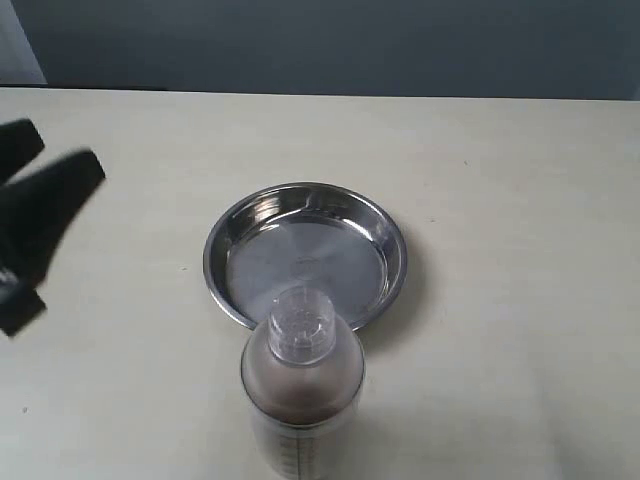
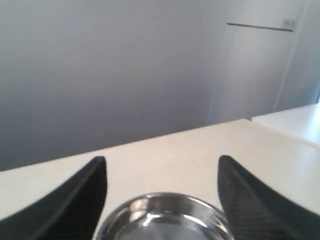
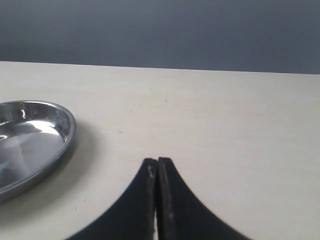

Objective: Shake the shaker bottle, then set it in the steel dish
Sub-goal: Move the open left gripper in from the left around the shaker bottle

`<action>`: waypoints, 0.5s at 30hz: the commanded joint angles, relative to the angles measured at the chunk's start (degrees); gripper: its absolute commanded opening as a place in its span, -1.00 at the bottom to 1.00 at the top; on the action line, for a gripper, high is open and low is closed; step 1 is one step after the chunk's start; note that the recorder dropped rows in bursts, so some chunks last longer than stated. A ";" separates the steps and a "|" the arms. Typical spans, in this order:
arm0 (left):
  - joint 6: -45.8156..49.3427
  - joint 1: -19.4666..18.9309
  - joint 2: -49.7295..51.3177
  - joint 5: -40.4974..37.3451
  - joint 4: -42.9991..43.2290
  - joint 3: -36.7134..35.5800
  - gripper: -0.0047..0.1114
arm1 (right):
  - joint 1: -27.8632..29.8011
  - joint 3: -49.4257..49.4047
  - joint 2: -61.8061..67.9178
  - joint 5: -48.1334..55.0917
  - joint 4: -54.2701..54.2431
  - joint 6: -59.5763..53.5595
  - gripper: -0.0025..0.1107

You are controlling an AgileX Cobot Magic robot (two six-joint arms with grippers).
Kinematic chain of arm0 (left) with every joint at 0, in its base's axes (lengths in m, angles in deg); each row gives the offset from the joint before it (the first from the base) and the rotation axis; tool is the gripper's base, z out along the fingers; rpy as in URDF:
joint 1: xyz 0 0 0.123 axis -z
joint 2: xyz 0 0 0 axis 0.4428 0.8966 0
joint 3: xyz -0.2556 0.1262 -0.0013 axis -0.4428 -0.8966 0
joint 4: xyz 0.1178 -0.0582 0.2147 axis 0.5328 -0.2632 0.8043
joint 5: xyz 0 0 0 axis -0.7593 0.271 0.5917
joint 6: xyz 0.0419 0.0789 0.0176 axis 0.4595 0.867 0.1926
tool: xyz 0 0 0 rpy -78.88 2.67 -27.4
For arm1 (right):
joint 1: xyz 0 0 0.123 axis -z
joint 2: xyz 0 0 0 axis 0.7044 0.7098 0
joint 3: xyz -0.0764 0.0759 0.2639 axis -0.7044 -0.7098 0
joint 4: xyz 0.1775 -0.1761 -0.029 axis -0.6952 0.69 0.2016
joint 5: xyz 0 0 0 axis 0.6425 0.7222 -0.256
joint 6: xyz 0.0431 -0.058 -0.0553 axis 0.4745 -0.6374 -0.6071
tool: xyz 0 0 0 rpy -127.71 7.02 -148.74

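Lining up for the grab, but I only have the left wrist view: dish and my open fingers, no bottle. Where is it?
Observer: The shaker bottle stands upright just outside the steel dish's rim, on the exterior view's near side.
Operator: Is anything holding it?
Observer: No. The left gripper is off at that view's left edge, apart from it.
Operator: And the right arm?
Observer: The right gripper is shut on nothing, beside the dish.
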 commanded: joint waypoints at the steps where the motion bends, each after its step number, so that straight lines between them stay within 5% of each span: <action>1: -1.15 1.39 0.13 11.96 5.34 -4.41 0.55 | -0.20 -0.07 -0.22 -0.69 0.08 -0.04 -0.97; 9: -10.32 1.39 4.63 19.37 11.23 -4.41 0.63 | -0.20 -0.07 -0.22 -0.69 0.08 -0.04 -0.97; 15: -12.95 1.39 13.70 18.08 13.26 -2.63 0.71 | -0.20 -0.07 -0.22 -0.69 0.08 -0.04 -0.97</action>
